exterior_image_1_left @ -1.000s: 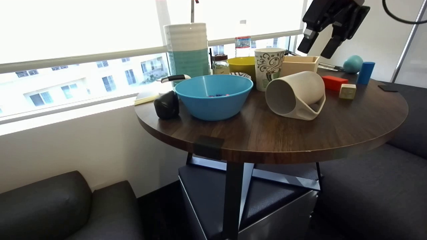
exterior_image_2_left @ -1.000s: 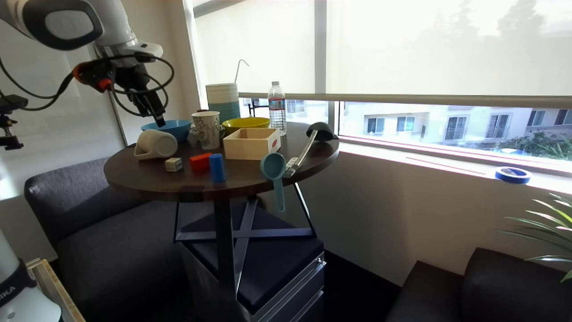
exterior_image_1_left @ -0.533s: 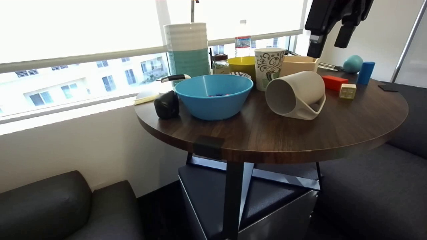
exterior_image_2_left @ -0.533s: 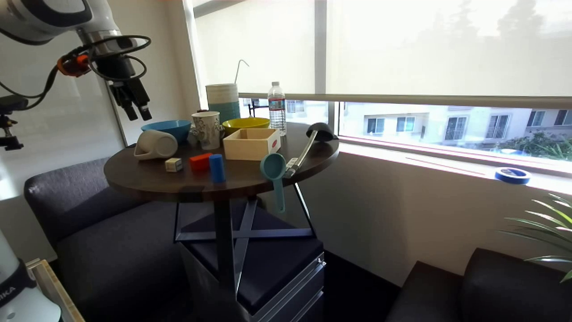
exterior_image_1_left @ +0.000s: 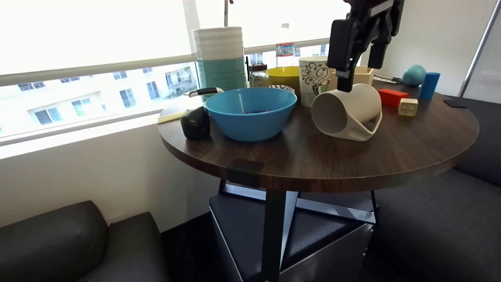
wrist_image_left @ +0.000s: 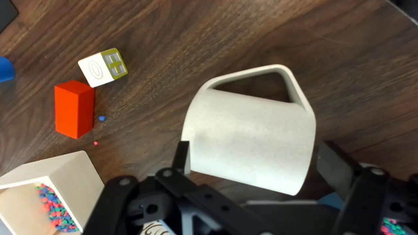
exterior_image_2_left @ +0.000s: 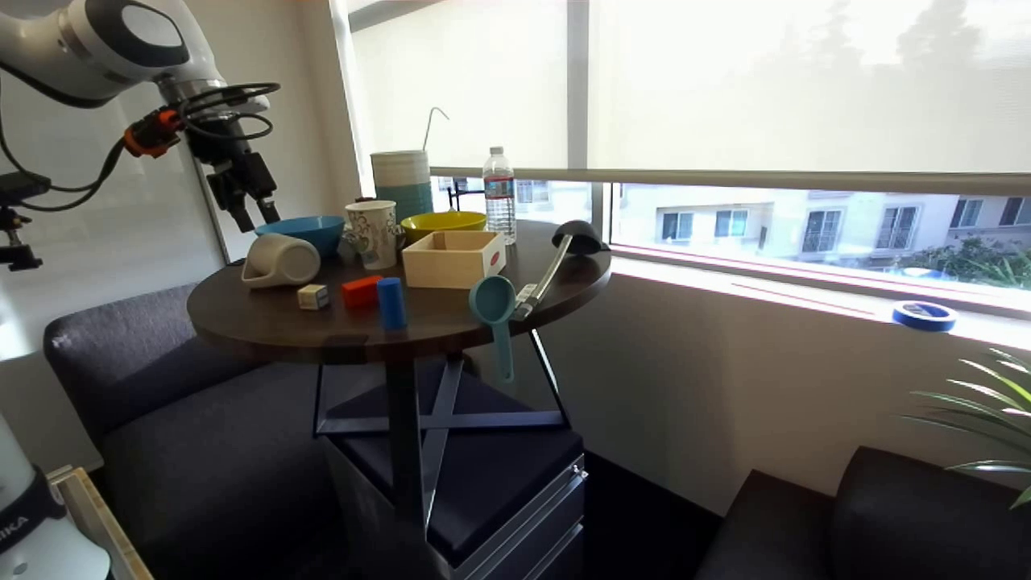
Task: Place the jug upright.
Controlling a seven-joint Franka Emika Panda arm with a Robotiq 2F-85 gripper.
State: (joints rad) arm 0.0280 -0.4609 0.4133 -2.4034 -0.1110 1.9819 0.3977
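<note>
While the cream loop-handled jug (wrist_image_left: 251, 137) lies sideways on the tabletop (wrist_image_left: 196, 32), handle (wrist_image_left: 248, 74) near twelve o'clock in the wrist view, the pincer (wrist_image_left: 256, 151) stands wide above it, holding nothing; grasping and righting apparently remain.

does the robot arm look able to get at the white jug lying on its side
Probably yes: the open gripper hangs above the jug, and nothing shows between them. Whether its fingers spread wide enough to span it lengthwise is hard to tell.
</note>
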